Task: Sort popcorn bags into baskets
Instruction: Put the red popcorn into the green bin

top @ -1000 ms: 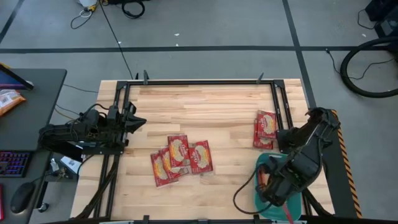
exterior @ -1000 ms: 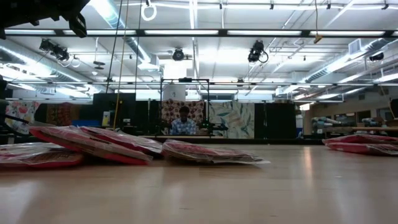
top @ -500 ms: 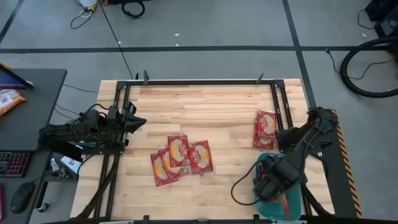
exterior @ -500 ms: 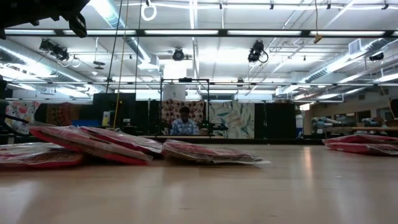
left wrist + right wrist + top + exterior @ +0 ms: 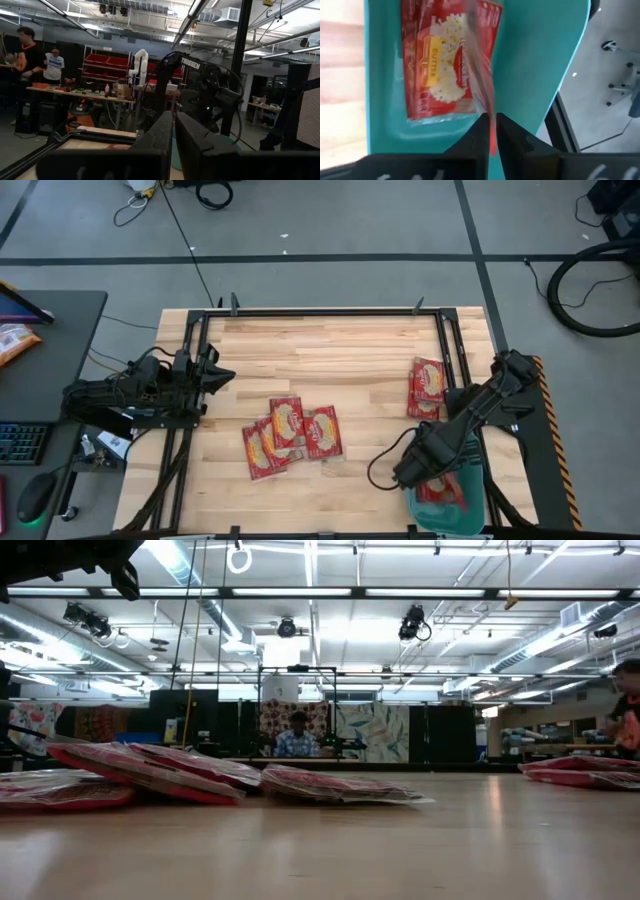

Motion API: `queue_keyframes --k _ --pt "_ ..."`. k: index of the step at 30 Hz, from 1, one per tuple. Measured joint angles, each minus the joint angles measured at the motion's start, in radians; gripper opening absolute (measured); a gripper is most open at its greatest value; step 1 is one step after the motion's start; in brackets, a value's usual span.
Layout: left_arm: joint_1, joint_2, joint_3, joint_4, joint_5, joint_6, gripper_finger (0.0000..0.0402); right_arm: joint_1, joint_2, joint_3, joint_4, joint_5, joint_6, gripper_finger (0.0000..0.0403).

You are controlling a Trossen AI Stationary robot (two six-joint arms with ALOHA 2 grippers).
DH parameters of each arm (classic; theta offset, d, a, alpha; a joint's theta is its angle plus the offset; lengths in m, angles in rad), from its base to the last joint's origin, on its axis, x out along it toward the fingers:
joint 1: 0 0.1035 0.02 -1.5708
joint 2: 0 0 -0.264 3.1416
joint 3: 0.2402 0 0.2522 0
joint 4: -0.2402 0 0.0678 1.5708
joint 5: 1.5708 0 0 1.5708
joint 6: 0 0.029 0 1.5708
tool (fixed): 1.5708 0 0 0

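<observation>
Several red popcorn bags (image 5: 290, 435) lie flat and overlapping on the wooden table left of its middle, and two more (image 5: 427, 388) lie at the right. The low view shows them as flat piles (image 5: 150, 772). The teal basket (image 5: 478, 505) stands at the near right corner, with a bag (image 5: 440, 65) lying flat on its floor. My right gripper (image 5: 420, 478) is over the basket's left part, opening on a second bag (image 5: 482, 80) seen edge-on. My left gripper (image 5: 222, 373) waits at the table's left edge, shut and empty (image 5: 173, 135). My right gripper begins to release a thin edge of the popcorn bag (image 5: 492, 131) between its two fingers, which point down into the basket. The bag shows edge-on and blurred, reaching from the fingers out over the basket floor and the bag lying there. Whether its free end touches anything I cannot tell.
Black frame rails (image 5: 445, 350) run along the table's left, right and far sides. A desk with a keyboard (image 5: 22, 445) and an orange packet (image 5: 15, 340) stands left of the table. People (image 5: 628, 710) show in the room behind. Bare wood lies between the two groups of bags.
My right gripper has gone from the basket's near part toward the table's far edge, staying over the basket. A red bag now shows in the basket behind it. A person has come into the low view at the right.
</observation>
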Motion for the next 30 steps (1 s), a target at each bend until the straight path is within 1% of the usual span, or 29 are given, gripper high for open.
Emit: queue_keyframes --k 6,11,14,19,23,26,30 --pt "0.000 0.000 0.000 0.000 0.000 0.000 0.0027 -0.041 0.000 -0.007 0.042 0.092 -0.058 0.0087" --pt "0.000 0.000 0.000 0.000 0.000 0.000 0.0027 -0.093 0.001 -0.002 0.074 0.077 -0.115 0.0114" --pt "0.000 0.000 0.000 0.000 0.000 0.000 0.0027 -0.122 0.001 0.031 0.070 0.073 -0.135 0.0118" --pt "0.000 0.000 0.000 0.000 0.000 0.000 0.0027 -0.156 0.001 0.113 0.016 0.074 -0.138 0.0116" --pt "0.000 0.000 0.000 0.000 0.000 0.000 0.0027 -0.186 0.000 0.184 0.038 0.082 -0.187 0.0116" --pt "0.000 0.000 0.000 0.000 0.000 0.000 0.0027 -0.214 0.000 0.225 0.122 0.147 -0.231 0.0116" --pt "0.000 0.000 0.000 0.000 0.000 0.000 0.0027 -0.261 0.000 0.240 0.235 0.301 -0.326 0.0116"
